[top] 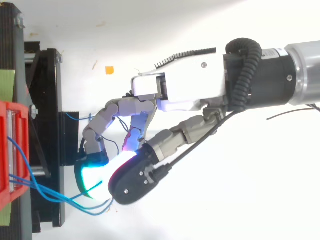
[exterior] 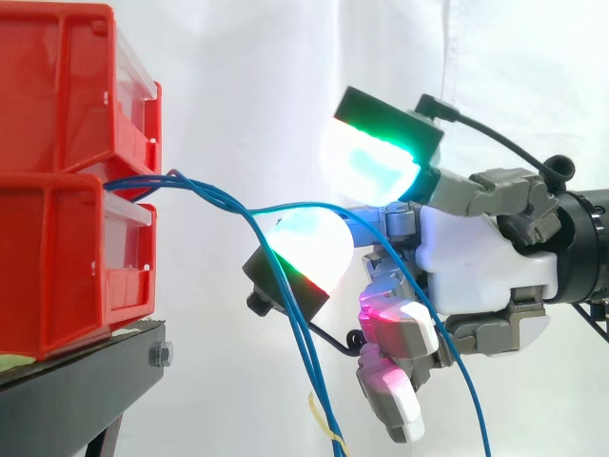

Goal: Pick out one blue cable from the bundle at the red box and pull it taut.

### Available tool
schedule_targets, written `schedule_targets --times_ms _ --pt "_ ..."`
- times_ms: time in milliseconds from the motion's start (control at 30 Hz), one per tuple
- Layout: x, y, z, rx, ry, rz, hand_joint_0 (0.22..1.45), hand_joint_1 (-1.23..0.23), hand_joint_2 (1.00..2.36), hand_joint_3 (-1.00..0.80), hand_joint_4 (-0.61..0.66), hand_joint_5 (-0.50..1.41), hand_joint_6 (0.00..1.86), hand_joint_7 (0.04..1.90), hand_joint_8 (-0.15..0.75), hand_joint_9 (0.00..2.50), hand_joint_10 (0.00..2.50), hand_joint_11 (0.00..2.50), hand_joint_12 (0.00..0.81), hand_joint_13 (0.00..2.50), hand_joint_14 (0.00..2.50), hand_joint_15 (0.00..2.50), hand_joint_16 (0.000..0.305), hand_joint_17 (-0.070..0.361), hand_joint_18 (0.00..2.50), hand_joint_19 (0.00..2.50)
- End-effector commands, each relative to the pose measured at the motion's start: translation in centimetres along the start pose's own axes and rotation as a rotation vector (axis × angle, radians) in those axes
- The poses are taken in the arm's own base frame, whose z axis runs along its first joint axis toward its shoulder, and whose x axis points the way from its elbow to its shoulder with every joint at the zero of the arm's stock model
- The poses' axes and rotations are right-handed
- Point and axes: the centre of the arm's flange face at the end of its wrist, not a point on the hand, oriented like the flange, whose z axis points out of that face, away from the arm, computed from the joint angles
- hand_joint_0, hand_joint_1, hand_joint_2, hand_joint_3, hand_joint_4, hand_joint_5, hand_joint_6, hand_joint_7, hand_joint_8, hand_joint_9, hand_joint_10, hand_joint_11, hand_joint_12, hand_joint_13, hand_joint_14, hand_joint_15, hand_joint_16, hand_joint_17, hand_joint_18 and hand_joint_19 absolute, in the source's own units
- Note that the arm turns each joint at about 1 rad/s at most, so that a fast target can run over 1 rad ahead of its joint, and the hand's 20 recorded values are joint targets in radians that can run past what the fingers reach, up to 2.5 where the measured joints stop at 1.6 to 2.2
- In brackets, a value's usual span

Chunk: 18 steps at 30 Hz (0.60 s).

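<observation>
Blue cables [exterior: 205, 193] spill from the seam between two stacked red bins [exterior: 57, 257] on a black stand [exterior: 76, 390]. Just right of the bins, the hand [exterior: 476, 257] has one cable [exterior: 290, 206] between two glowing pads [exterior: 366, 162], not yet closed on it. The others droop below it.

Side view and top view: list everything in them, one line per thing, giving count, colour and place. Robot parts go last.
red bins: two, red, stacked at the left on the stand
blue cables: several, blue, coming out between the bins and hanging down towards the bottom edge
black stand: one, black, under the bins
white curtain: one, white, behind everything
yellow strand: one, yellow, low among the hanging cables
orange scrap: one, orange, on the white surface
green strip: one, green, at the far left
robot hand: one, white and grey, right of the bins
robot arm: one, black and grey, from the right
</observation>
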Motion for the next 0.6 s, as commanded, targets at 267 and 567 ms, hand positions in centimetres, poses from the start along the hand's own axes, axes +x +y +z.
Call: schedule_targets --times_ms 267,567 --pt "-0.1 -0.04 -0.04 0.002 -0.002 0.0 0.61 -0.56 1.0 -0.46 -0.01 -0.12 0.82 0.91 0.28 1.16 0.02 0.74 0.375 1.02 0.02 0.6 0.05 0.112 0.85 0.64" --pt "-0.1 0.05 -0.09 0.003 -0.002 0.0 0.54 -0.32 1.0 -0.5 0.0 -0.12 0.82 0.89 0.295 1.17 0.02 0.73 0.388 1.02 0.02 0.6 0.053 0.12 0.84 0.67"
